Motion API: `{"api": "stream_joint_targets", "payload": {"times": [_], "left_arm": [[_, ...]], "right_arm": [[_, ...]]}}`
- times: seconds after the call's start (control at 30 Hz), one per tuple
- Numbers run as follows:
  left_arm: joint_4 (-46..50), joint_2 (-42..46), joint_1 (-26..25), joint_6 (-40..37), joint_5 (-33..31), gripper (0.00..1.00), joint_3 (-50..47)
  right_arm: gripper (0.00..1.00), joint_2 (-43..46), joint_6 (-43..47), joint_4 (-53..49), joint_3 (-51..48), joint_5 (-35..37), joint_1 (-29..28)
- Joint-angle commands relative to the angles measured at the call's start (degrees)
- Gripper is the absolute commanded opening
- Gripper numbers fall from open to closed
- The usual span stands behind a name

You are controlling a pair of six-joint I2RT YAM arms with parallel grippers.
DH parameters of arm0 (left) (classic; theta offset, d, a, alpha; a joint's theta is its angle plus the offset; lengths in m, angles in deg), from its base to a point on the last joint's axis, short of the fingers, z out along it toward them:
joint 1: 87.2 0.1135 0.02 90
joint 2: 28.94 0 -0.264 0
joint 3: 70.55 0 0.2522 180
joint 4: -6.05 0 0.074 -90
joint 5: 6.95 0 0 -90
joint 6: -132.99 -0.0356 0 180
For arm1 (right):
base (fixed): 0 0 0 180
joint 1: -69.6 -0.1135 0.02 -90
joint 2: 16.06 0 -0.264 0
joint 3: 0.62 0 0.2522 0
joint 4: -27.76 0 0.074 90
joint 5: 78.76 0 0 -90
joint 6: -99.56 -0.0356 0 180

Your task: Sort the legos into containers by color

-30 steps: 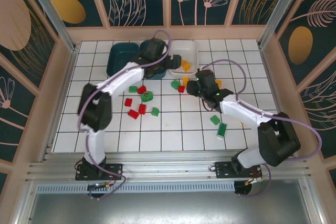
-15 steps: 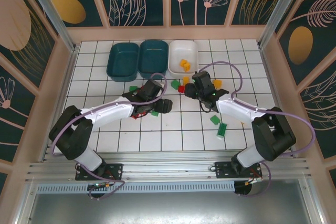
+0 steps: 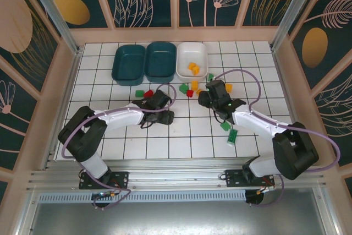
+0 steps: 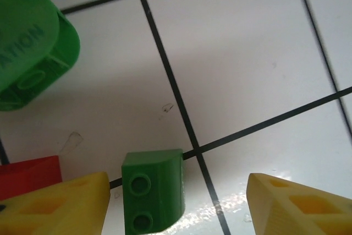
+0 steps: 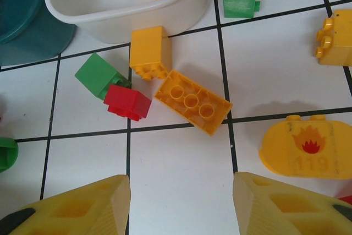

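Observation:
Legos in red, green and orange-yellow lie scattered on the white tiles. My left gripper [image 3: 163, 116] [image 4: 176, 207] is low over the floor and open. A small green lego [image 4: 152, 191] lies between its fingers, close to the left finger [image 4: 55, 205] and apart from the right one. My right gripper [image 3: 206, 96] [image 5: 181, 207] is open over a bare tile. Just ahead of it lie a flat yellow lego [image 5: 192, 103], a red lego [image 5: 126, 102] and a green one [image 5: 99, 75]. The white container [image 3: 203, 59] [image 5: 126, 9] holds yellow legos [image 3: 192, 68]. Two teal containers [image 3: 128, 64] [image 3: 161, 61] stand left of it.
A round green piece [image 4: 27, 53] and a red lego [image 4: 27, 174] lie beside the left gripper. A rounded yellow piece with a flame mark [image 5: 305, 147] sits right of the right gripper. Two green legos [image 3: 225, 126] [image 3: 232, 136] lie nearer the right arm's base.
My left arm has swung back from the teal containers down to the legos on the tiles, and its jaws have narrowed round the green lego. The right gripper shifted slightly.

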Motion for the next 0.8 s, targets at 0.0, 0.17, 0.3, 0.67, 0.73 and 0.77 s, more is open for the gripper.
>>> {"api": "stream_joint_targets", "payload": {"times": [0.0, 0.17, 0.3, 0.67, 0.73, 0.77], "left_arm": [[-2.32, -0.74, -0.47, 1.73, -0.37, 0.61, -1.48], [-3.53, -4.41, -0.61, 1.78, 1.03, 0.51, -0.68], [-1.62, -6.03, -1.25, 0.92, -0.73, 0.5, 0.38], [0.8, -0.09, -1.36, -1.86, -2.17, 0.15, 7.34], [1.29, -0.15, -0.65, -3.51, -4.79, 0.15, 12.41], [1.56, -0.87, 0.29, -4.44, -5.78, 0.15, 14.99]], "right_arm": [[0.52, 1.07, -1.12, 0.23, -1.58, 0.97, 0.43], [0.52, 0.64, -0.95, 1.1, -2.2, 0.6, 0.48], [0.52, 1.3, -0.69, 0.94, -2.2, 0.73, 0.43], [0.51, 0.82, 0.46, 1.13, -0.1, -0.01, 0.87], [0.51, 0.48, 0.81, 0.78, 0.77, -0.1, 0.87], [0.51, 0.38, 0.96, 0.69, 1.12, -0.25, 0.87]]}}
